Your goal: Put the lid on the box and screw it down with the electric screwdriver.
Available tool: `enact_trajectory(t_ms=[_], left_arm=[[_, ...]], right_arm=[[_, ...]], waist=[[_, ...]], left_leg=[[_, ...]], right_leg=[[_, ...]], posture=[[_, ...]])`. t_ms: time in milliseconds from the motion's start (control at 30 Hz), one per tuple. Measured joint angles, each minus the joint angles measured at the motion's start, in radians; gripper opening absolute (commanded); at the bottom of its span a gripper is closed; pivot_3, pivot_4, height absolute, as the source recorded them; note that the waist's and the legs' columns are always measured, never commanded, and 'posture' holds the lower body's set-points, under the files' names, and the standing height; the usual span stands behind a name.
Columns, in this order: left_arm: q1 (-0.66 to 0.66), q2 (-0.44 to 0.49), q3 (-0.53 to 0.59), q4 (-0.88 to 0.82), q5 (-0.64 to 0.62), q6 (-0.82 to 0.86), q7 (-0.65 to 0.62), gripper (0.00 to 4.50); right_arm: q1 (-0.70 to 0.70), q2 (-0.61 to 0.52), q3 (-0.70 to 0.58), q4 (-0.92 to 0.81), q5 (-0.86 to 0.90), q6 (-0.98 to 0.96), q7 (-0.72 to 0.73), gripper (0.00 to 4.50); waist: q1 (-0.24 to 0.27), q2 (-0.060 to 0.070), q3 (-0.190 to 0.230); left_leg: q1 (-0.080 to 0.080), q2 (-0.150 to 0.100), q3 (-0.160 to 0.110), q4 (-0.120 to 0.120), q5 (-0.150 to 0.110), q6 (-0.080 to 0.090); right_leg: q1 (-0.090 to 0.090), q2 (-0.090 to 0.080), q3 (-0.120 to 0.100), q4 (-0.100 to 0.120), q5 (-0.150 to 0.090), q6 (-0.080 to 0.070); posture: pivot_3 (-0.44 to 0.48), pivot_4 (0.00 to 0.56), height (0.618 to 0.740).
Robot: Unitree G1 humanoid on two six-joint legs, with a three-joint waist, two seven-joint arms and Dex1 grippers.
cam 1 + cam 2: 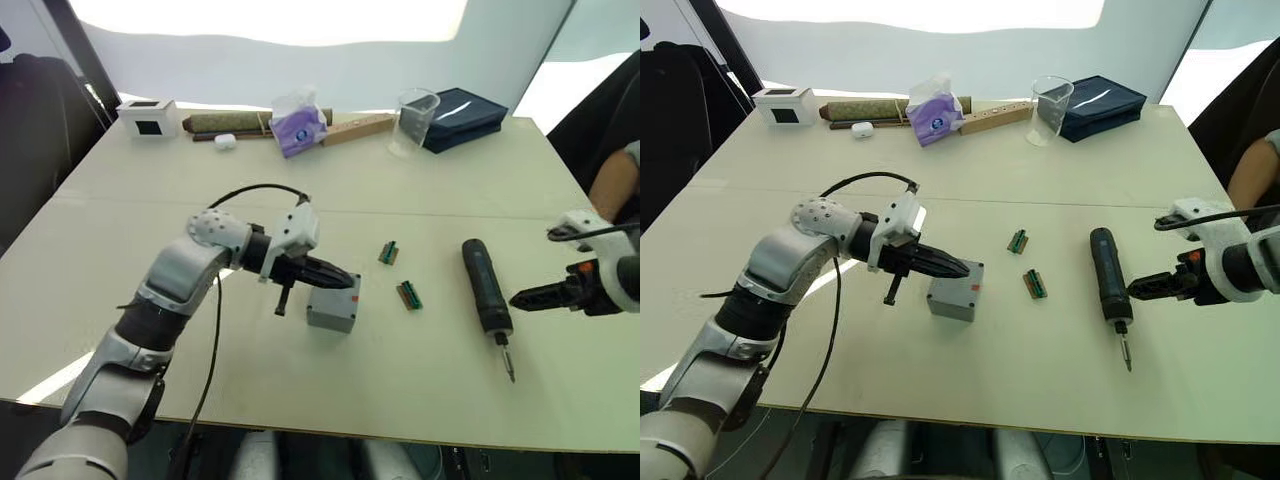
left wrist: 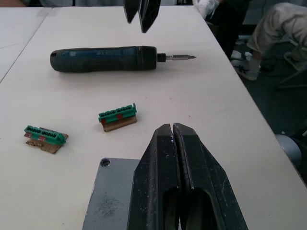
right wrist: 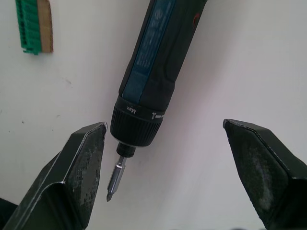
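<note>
The grey box (image 1: 333, 308) stands on the table a little left of centre, a small red mark on its top. The lid (image 2: 110, 191) lies flat on top of it, with a screw hole showing at one corner. My left gripper (image 2: 171, 128) is shut with nothing held, its tips resting just over the lid. Farther right the electric screwdriver (image 1: 485, 285) lies on the table, bit pointing toward the near edge. My right gripper (image 3: 164, 127) is open wide beside it, its fingers above and to the right of the bit end without touching it.
Two small green strips (image 1: 389, 253) (image 1: 409, 295) lie between the box and the screwdriver. Along the far edge stand a white box (image 1: 147, 115), a purple tissue pack (image 1: 298, 125), a clear cup (image 1: 415, 120) and a dark blue case (image 1: 465, 115). A person's arm (image 1: 610, 180) shows at the right.
</note>
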Motion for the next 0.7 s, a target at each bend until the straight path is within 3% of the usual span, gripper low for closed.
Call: enact_trajectory(t_ms=[267, 467, 600, 700], left_arm=[[0.026, 0.005, 0.004, -0.04, 0.004, 0.032, 0.03, 0.0], [0.049, 0.003, 0.006, -0.065, 0.003, 0.062, 0.067, 0.0], [0.051, -0.003, 0.006, -0.082, 0.003, 0.071, 0.082, 0.0], [0.051, -0.008, 0.006, -0.082, 0.004, 0.072, 0.093, 0.0]], right_arm=[[-0.153, 0.162, 0.17, 0.157, -0.078, 0.0, -0.063, 4.19], [-0.188, 0.209, 0.229, 0.196, -0.168, 0.0, -0.047, 4.19], [-0.203, 0.221, 0.271, 0.18, -0.22, -0.001, -0.018, 3.1], [-0.211, 0.222, 0.293, 0.18, -0.245, -0.003, 0.002, 1.98]], waist=[[-0.004, 0.0, 0.0], [0.001, 0.0, 0.0], [-0.001, 0.0, 0.0], [-0.002, 0.0, 0.0]], left_leg=[[0.0, 0.0, -0.003, 0.0, 0.0, 0.0], [-0.001, 0.0, -0.004, 0.0, 0.0, 0.0], [0.0, 0.0, -0.004, 0.0, 0.0, 0.0], [0.0, 0.0, -0.005, 0.0, 0.0, 0.0]], right_leg=[[-0.001, 0.0, 0.0, 0.001, 0.0, 0.0], [0.0, -0.001, 0.0, 0.0, 0.0, 0.0], [0.0, 0.0, 0.0, 0.001, 0.0, 0.0], [0.0, 0.0, -0.001, 0.001, 0.0, 0.0]], posture=[[0.0, 0.15, 0.74], [0.0, 0.15, 0.74], [0.0, 0.15, 0.74], [0.0, 0.15, 0.74]])
